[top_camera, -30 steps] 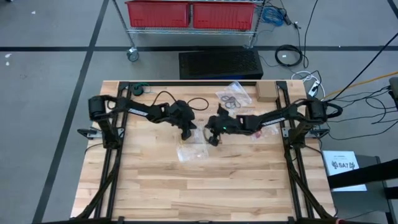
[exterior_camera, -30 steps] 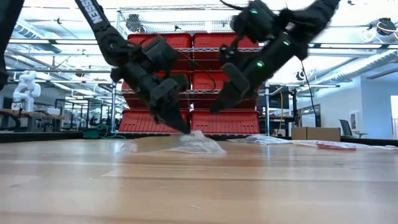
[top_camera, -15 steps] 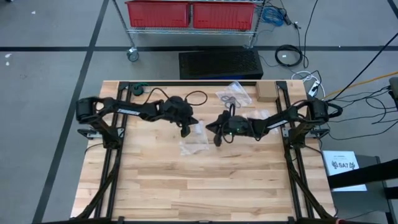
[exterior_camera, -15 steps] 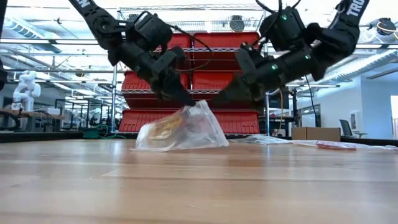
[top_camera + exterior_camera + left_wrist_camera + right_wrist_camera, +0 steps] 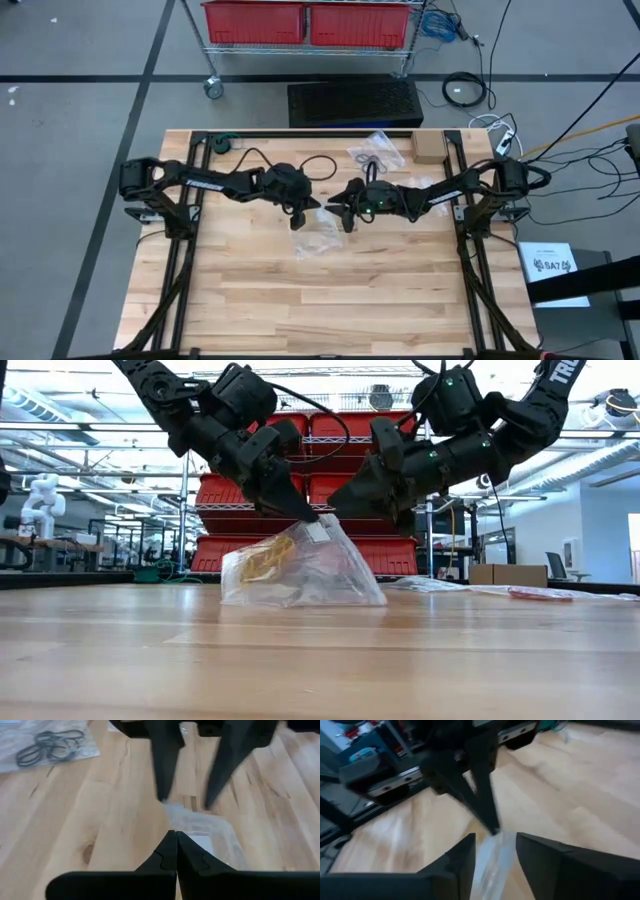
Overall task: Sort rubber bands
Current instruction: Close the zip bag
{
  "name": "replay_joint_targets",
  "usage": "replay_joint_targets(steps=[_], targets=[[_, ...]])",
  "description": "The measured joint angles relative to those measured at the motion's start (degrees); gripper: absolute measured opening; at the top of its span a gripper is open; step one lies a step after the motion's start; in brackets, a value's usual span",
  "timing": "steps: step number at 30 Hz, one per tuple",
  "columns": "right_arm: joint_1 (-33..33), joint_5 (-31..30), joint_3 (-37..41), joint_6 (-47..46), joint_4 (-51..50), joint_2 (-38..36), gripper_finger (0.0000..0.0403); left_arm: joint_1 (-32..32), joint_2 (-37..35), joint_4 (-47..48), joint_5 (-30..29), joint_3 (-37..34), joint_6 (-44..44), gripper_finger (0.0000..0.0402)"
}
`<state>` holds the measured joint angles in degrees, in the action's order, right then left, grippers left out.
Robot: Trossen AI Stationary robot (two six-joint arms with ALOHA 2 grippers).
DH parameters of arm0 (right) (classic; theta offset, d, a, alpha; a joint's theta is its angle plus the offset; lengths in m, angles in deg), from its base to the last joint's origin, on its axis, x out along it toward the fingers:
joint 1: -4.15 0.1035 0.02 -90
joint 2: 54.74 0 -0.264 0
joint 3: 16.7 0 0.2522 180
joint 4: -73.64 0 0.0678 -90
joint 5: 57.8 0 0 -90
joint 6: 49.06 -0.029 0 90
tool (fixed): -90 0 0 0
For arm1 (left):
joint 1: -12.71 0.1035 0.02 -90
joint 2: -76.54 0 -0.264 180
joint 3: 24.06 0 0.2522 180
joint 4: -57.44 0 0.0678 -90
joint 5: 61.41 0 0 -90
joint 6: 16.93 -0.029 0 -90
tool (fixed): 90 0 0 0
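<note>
Bag point(image 5: 305, 572) of rubber bands point(image 5: 265, 559) pinched by left jaws, right jaws astride

Yellowish-tan rubber bands point(image 5: 265, 560) bunched inside clear bag point(image 5: 305, 570), just below left gripper's fingertips point(image 5: 305, 515). Black rubber bands point(image 5: 49, 745) lie flat in another bag, well apart from both grippers.

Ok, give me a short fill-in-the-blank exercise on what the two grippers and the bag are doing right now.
1. The left gripper is ____ on the top edge of the clear bag.
2. The right gripper has its fingers ____, one on each side of the bag's top.
3. The rubber bands inside the lifted bag are ____ in colour.

Missing words: shut; open; yellowish tan
</note>
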<state>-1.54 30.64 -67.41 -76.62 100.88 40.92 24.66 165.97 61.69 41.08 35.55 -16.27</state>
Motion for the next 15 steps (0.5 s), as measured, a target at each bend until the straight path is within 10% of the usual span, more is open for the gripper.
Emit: replay_joint_targets(steps=[15], targets=[[-3.02, 9.08, 0.0, -1.98, -4.34, 0.0, 0.0166, -0.05, -0.63, -0.28, -1.05, 0.02, -0.09, 0.0]])
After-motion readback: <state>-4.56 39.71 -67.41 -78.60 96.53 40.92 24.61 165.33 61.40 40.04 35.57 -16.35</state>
